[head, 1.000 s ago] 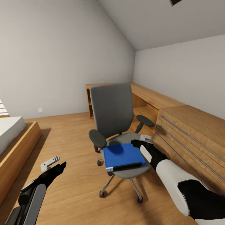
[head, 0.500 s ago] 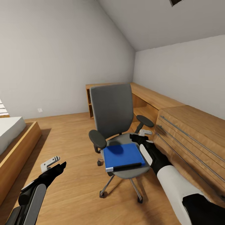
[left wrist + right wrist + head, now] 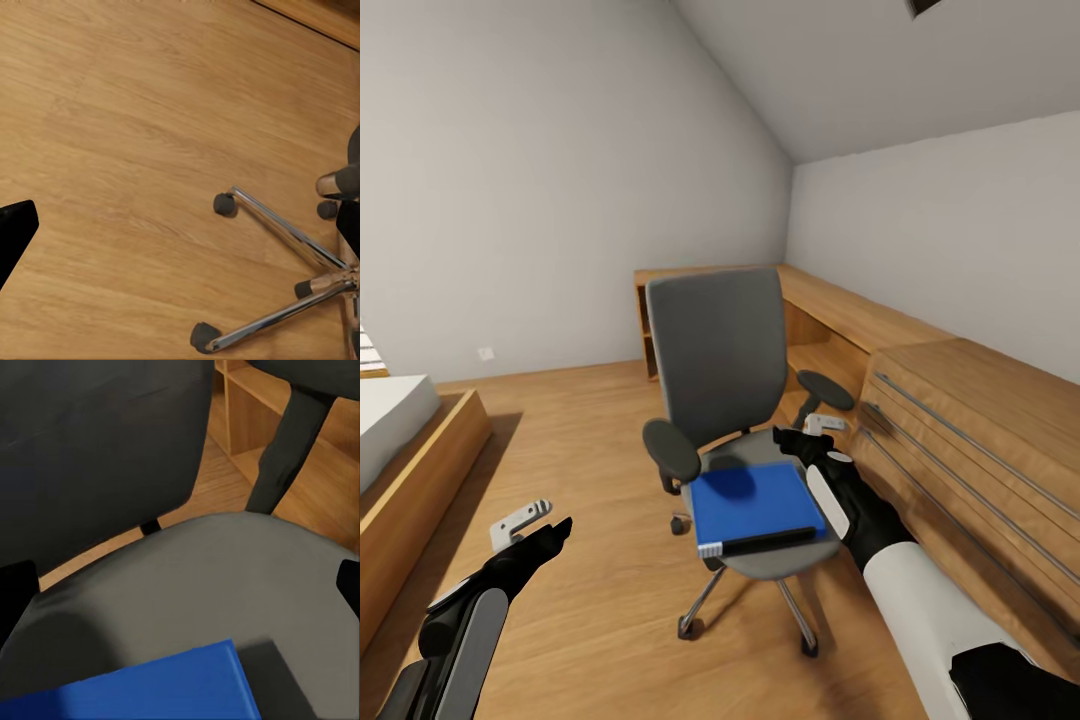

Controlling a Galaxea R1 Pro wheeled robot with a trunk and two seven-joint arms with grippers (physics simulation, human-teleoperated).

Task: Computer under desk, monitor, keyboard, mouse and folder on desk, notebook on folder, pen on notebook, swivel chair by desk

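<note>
The swivel chair [image 3: 715,350], with grey seat and back and black armrests, stands in the middle of the oak floor. The blue folder [image 3: 750,500] lies flat on its seat, with a dark strip along its front edge. My right gripper [image 3: 803,432] hovers open over the rear right of the seat, just past the folder's far corner. The right wrist view looks down on the grey seat [image 3: 195,577] and a corner of the folder [image 3: 150,690], nothing between the fingers. My left gripper [image 3: 532,527] hangs open and empty over the floor left of the chair, whose chrome base [image 3: 300,240] lies below it.
A light-wood drawer chest [image 3: 960,440] stands close on the right of the chair. A low wooden shelf unit [image 3: 840,310] runs along the wall behind it. A bed in a wooden frame [image 3: 420,470] sits at the left. Open floor lies between bed and chair.
My right arm has reached only slightly forward, its gripper staying near the folder's far corner. The left arm is still. The view has shifted very slightly.
</note>
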